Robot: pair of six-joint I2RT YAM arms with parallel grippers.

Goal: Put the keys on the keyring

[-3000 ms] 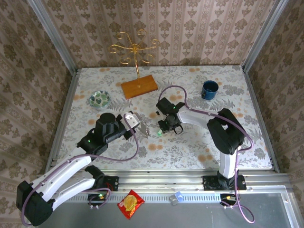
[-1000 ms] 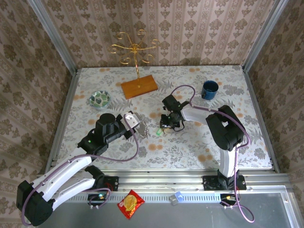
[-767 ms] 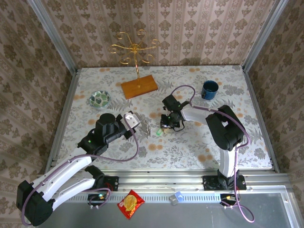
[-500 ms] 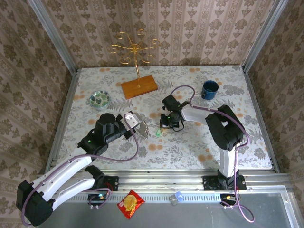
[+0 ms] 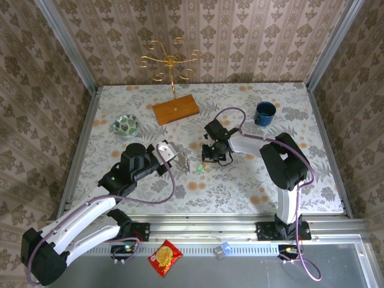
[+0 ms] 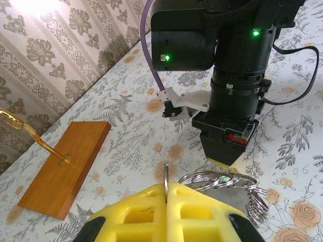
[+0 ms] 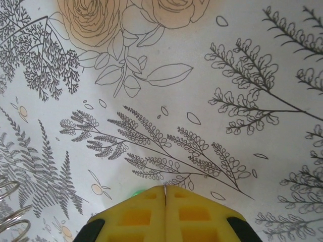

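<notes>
No word, number or brand can be read anywhere in these views. The red and yellow foil snack packet carries some print on its face, but it is too small and blurred to make out a single letter.

Green keys, floral table

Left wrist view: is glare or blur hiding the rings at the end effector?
Left wrist: glare blows out the top-left corner; the metal rings at the left end effector are sharp. Right wrist: tablecloth print crisp, no glare. Top external: evenly lit.
</notes>
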